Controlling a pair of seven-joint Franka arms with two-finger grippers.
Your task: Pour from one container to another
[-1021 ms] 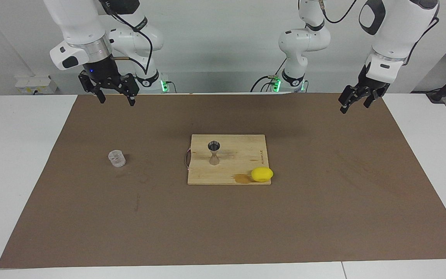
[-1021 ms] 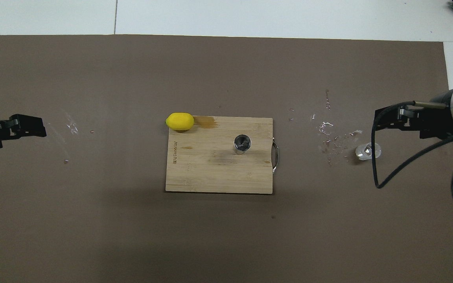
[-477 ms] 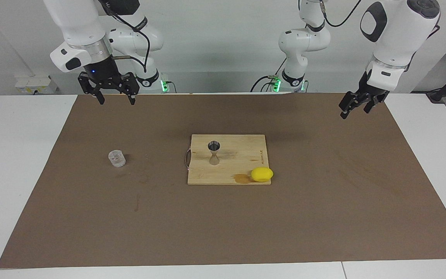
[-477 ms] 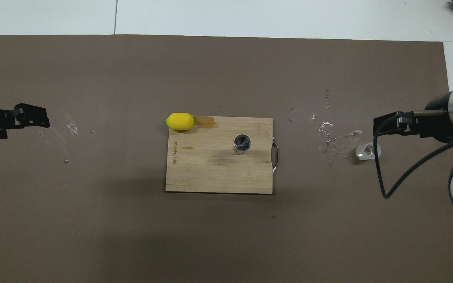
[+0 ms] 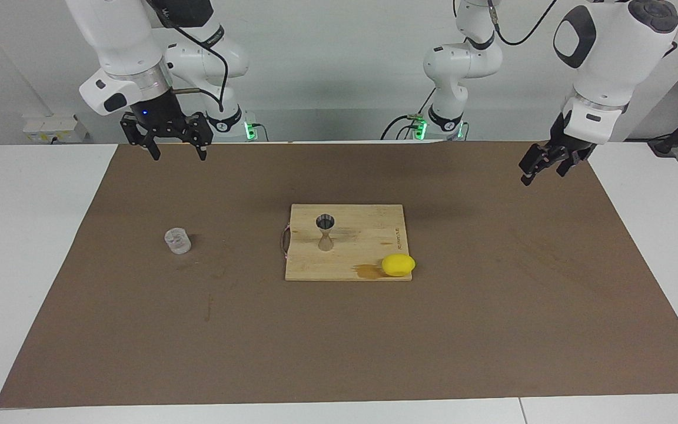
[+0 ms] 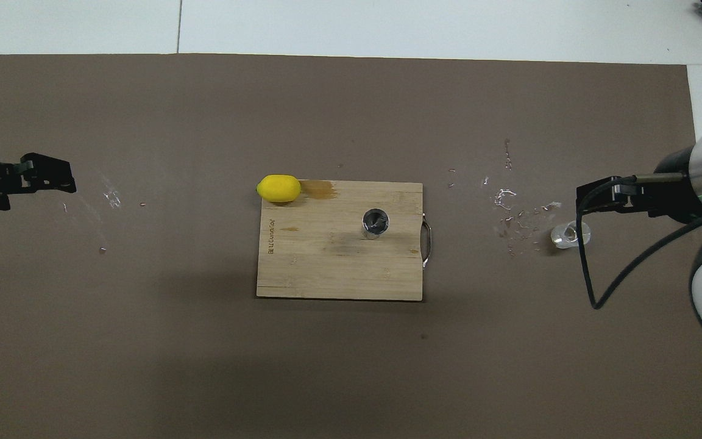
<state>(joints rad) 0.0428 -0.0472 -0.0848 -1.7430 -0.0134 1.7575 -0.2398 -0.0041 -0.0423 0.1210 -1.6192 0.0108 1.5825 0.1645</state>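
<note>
While both arms hang raised over the brown mat [image 5: 492, 330], we see little change from a second ago. Our right gripper [image 5: 177, 154], over the mat's edge at the right arm's end, has its fingers spread wide and grips nothing; since the earlier frame it has drifted slightly toward the robots. Our left gripper [image 5: 545, 171], over the mat at the left arm's end, is likewise spread apart and empty, having shifted a little outward and lower. The glass tumbler [image 5: 177, 241] stands upright on the mat toward the right arm's end, unmoved. The steel jigger [image 5: 325, 232] stands upright on the wooden cutting board [image 5: 368, 235] at the middle, well apart from the tumbler. A lemon [image 5: 398, 265] rests at the board's corner, where it was.
</note>
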